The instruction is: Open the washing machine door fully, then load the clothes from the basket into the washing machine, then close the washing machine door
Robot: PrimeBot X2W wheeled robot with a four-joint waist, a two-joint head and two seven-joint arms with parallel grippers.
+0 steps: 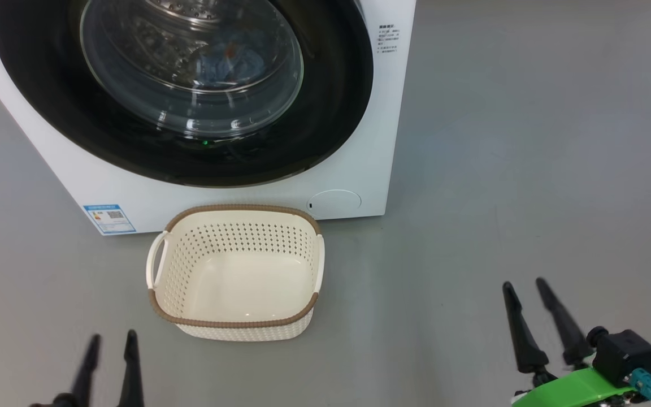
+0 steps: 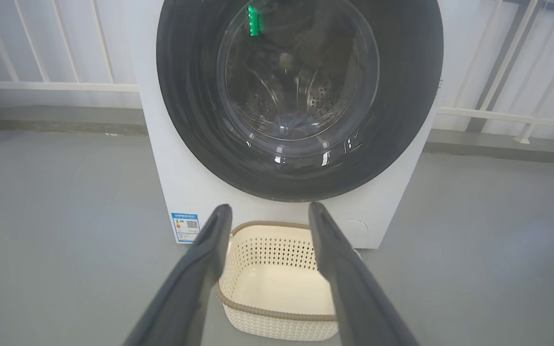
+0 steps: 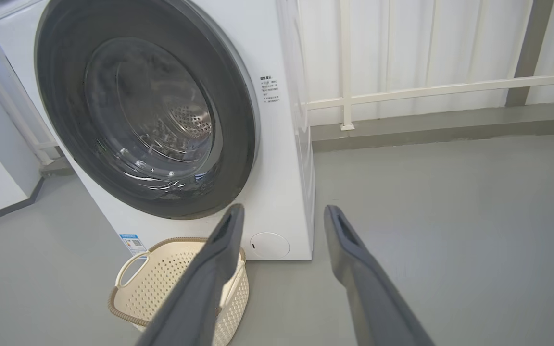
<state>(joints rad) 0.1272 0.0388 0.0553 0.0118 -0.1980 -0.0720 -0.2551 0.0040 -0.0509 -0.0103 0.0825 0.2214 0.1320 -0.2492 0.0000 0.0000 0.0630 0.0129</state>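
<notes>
One washing machine point(image 1: 391, 141), one door point(image 1: 48, 102), one basket point(image 1: 241, 208), two claws point(image 1: 113, 336) point(image 1: 524, 282).

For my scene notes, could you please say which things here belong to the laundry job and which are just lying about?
Job: washing machine; washing machine door, shut; clothes, behind its glass; basket, empty.
Lying about: white railing; grey floor.

washing machine point(image 1: 394, 85): showing white
washing machine door point(image 1: 37, 102): gleaming glossy black
basket point(image 1: 241, 208): showing cream, perforated, brown-rimmed
clothes point(image 1: 229, 62): showing light blue
</notes>
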